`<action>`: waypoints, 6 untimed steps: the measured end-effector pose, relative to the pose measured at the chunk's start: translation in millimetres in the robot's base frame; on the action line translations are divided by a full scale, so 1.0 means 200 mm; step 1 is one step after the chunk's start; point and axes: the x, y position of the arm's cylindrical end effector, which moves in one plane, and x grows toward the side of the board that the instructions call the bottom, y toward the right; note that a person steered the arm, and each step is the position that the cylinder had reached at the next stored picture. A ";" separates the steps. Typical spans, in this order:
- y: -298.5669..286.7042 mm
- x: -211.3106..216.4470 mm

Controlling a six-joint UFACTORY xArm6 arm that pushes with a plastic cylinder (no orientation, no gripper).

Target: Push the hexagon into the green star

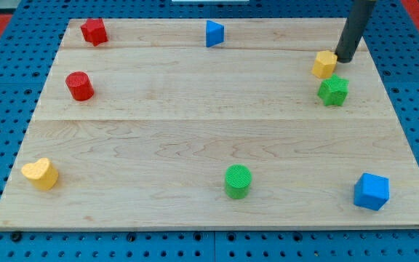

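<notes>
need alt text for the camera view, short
My tip sits just right of the yellow hexagon, which lies close above the green star near the wooden board's right edge. Six other coloured blocks lie scattered elsewhere.

No readable text, no labels, no brand marks, no numbers, no signs on any of the coloured blocks, on the wooden desk [195, 131], or on the blue pegboard [6, 87] around it

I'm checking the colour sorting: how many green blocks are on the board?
2. The green star sits near the view's right edge, just below the yellow hexagon; the green cylinder stands near the bottom, right of centre. Nothing looks hidden.
</notes>
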 end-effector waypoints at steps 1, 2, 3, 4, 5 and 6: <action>0.00 -0.05; -0.15 -0.09; -0.24 -0.10; -0.20 -0.09; -0.16 -0.02; -0.16 0.00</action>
